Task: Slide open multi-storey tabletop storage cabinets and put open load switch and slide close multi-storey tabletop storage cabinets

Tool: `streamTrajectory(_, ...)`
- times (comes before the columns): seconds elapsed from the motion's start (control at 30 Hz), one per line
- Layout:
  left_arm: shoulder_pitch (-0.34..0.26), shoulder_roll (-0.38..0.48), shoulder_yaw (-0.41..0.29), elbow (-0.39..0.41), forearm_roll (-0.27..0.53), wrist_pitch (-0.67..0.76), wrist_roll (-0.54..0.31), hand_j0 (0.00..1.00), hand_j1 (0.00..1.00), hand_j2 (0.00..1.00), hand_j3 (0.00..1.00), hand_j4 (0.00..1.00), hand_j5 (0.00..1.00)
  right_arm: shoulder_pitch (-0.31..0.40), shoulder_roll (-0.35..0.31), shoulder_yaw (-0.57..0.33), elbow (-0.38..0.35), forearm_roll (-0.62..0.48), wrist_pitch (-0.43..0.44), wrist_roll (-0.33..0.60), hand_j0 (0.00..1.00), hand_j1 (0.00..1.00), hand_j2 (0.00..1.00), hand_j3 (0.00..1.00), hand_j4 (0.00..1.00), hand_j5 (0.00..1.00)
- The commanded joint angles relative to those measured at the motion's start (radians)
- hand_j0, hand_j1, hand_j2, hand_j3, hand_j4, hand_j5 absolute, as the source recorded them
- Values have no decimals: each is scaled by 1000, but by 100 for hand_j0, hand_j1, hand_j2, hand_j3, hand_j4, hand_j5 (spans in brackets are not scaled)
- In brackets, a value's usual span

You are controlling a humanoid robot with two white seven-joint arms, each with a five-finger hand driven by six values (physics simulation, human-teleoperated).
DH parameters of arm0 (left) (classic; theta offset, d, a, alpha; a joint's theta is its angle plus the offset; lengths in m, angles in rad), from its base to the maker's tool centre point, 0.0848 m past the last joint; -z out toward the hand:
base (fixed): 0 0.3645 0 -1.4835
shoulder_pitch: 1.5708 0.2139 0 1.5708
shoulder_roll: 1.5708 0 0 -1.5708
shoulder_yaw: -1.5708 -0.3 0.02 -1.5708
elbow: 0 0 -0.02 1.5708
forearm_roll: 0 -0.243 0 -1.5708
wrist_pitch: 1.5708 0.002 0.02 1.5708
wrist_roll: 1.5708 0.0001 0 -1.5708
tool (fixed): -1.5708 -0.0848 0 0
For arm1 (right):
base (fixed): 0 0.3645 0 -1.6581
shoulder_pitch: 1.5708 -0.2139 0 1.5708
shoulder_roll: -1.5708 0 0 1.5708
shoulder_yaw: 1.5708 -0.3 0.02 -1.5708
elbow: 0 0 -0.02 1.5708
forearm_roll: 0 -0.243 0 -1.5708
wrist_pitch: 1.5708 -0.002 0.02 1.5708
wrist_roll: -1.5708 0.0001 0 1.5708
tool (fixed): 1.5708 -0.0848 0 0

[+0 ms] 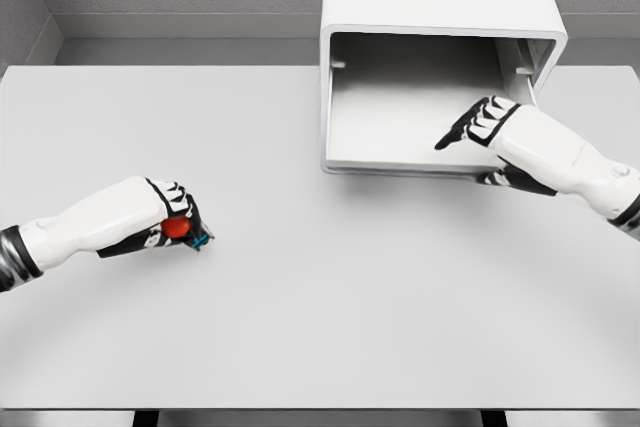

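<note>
White, nearly everything in that room was: the table (pixel 300 327), the two arms, and the storage cabinet (pixel 440 7) standing at the far right of the tabletop with its drawer (pixel 420 137) pulled out toward the robot and showing an empty floor. The only colour came from the load switch (pixel 180 229), a small red-and-blue piece pinched in the left hand (pixel 150 217) low over the table's left side, well apart from the cabinet. That hand's fingers were curled closed around it, so little of the switch showed. The right hand (pixel 490 127) rested at the drawer's right front corner, fingers extended over the rim and thumb below, loosely placed rather than gripping anything I could make out. To my eye the switch looked light and rigid, a hard moulded part that would not flex or crush, though smooth enough to slip from a fingertip pinch; holding it across its body seemed the sensible grip. The drawer looked stiff and easy-running, best pushed squarely at its front edge. The switch had yet to be carried across and set inside.
</note>
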Motion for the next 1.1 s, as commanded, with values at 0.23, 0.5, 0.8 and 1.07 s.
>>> streamTrajectory(0.23, 0, -4, 11, -8, 8, 3, 1, 34, 34, 34, 34, 34, 34, 0, -6, -70, -12, -67, 27, -46, 50, 50, 50, 50, 50, 50)
streamTrajectory(0.5, -9, -16, 27, -34, 10, 3, 1, 34, 34, 34, 34, 34, 34, 17, -8, -89, -12, -84, 27, -46, 50, 50, 50, 50, 50, 50)
streamTrajectory(0.8, -48, -28, 28, -36, 36, 3, 1, 34, 34, 34, 34, 34, 34, 75, -8, -188, -22, -120, 27, -48, 50, 50, 50, 50, 50, 50)
streamTrajectory(1.07, -78, -48, 27, -36, 36, 3, 1, 34, 34, 34, 34, 34, 34, 132, -8, -279, -21, -150, 27, -46, 50, 50, 50, 50, 50, 50)
